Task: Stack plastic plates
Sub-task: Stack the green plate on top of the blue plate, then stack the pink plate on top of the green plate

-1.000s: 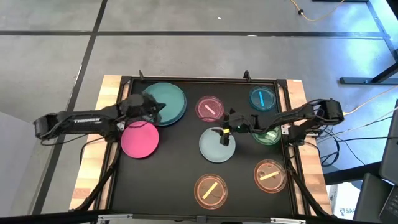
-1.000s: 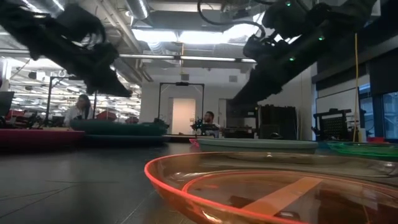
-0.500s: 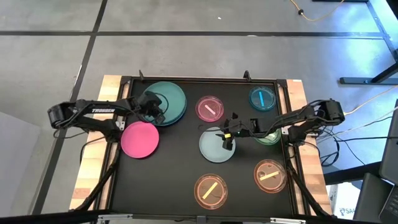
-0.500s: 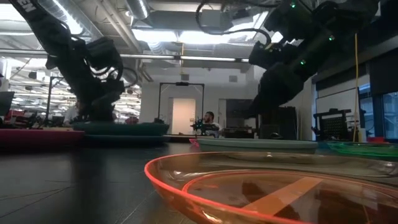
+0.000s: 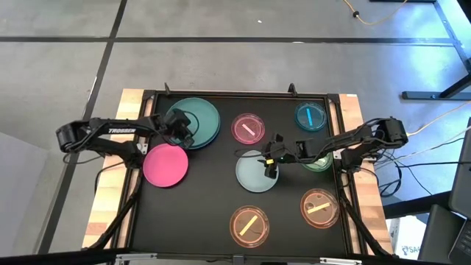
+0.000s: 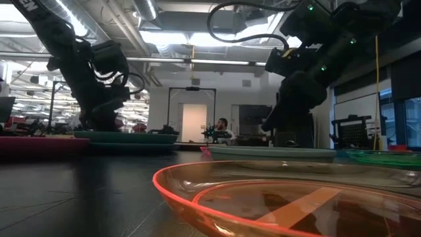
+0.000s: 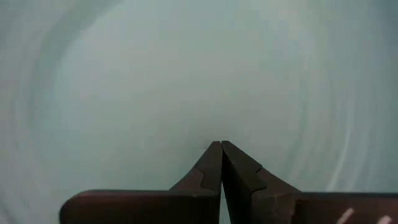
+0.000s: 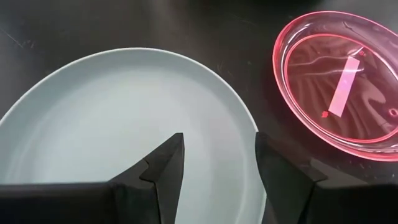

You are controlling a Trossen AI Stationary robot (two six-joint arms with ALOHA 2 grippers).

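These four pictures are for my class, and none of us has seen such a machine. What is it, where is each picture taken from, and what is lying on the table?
It is a robot with two dark arms at a black table, each ending in a two-finger gripper. One picture looks straight down, one looks level across the table top, and two come from cameras on the arms' wrists.

On the table lie round plastic plates: a large teal plate, a magenta plate, a pale mint plate, and small clear dishes, pink, cyan, green and two orange.

The left gripper is shut, empty, low over the teal plate. The right gripper is open over the pale mint plate's edge. Neither holds anything.
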